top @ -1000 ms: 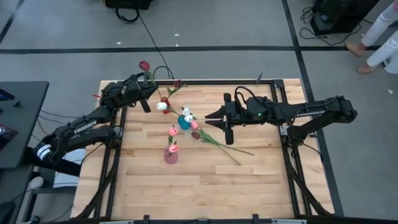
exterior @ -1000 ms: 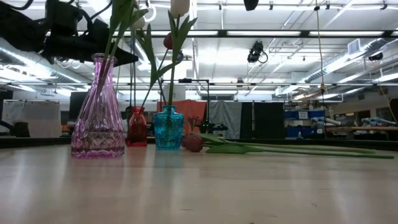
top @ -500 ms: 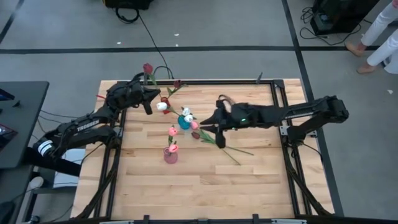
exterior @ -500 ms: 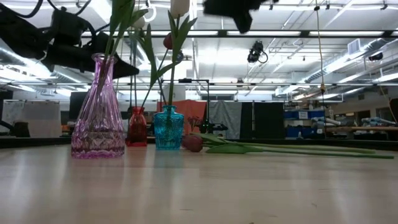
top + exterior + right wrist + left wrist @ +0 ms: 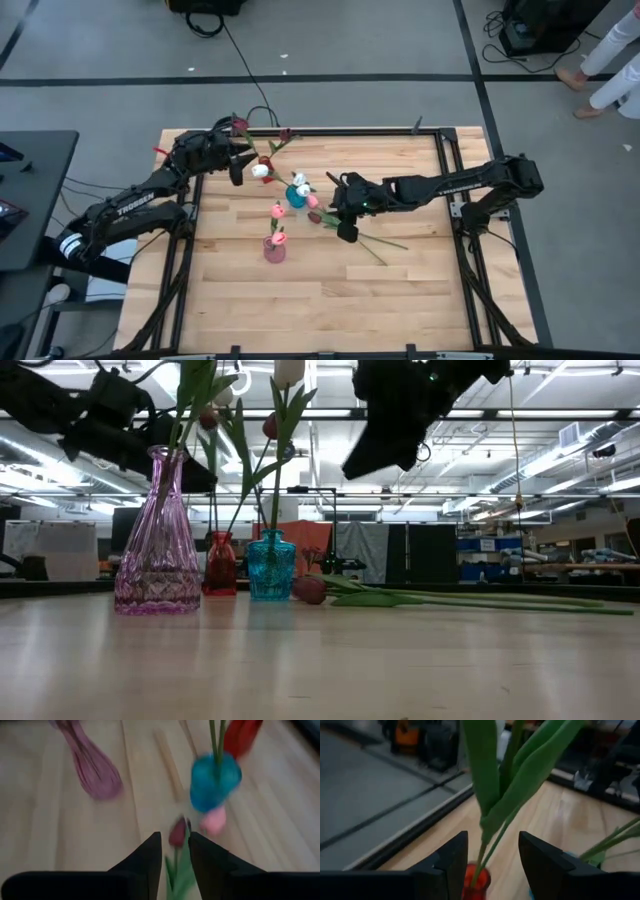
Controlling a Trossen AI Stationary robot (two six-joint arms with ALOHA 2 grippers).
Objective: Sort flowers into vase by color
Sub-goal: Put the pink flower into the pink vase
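A dark red tulip [image 5: 240, 123] stands with its stem [image 5: 485, 851] in the red vase [image 5: 476, 879] at the table's far left. My left gripper [image 5: 237, 170] is open around that stem, one finger on each side [image 5: 492, 845]. The blue vase [image 5: 297, 196] holds white tulips and the pink vase [image 5: 274, 250] holds pink ones. A dark red tulip [image 5: 314, 216] and a pink tulip [image 5: 313, 202] lie flat on the table beside the blue vase. My right gripper [image 5: 345, 232] hangs above them, its fingers a little apart and empty [image 5: 175, 837]. My left gripper has its fingers on either side of the tulip's stem [image 5: 485, 851], above the red vase's mouth. A gap shows between the stem and the fingers. I cannot tell whether either finger touches it.
The lying tulips' long stems [image 5: 385, 243] run toward the table's right and near side. The three vases stand close together at the left of the middle. The near half of the wooden table [image 5: 330, 300] is bare. A person's legs [image 5: 610, 60] show beyond the far right corner.
My right gripper has gone down, tipping its fingers down toward the lying tulips. The dark red tulip at my left gripper has sunk lower, its bloom nearer the red vase.
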